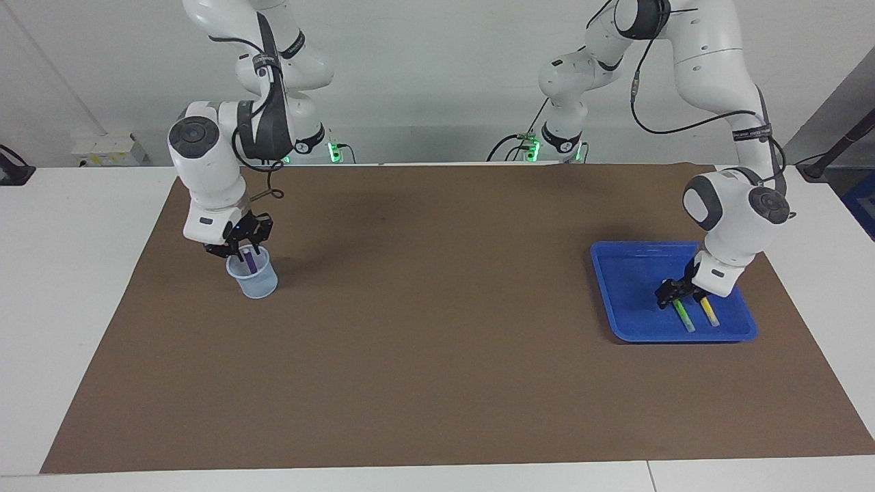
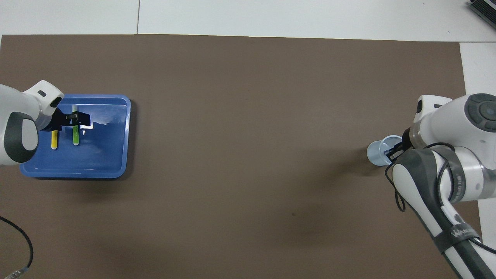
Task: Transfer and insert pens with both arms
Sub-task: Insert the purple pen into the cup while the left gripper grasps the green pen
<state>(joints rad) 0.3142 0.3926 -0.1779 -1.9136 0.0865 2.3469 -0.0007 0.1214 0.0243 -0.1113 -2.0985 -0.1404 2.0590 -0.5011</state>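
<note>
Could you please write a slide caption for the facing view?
Right hand over the cup with the purple pen; left hand at the green pen in the tray.

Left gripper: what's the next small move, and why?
Probably close on the green pen. The left gripper is open and low in the tray, apparently straddling that pen, with the yellow pen beside it. The purple pen already stands in the cup under the right gripper.
</note>
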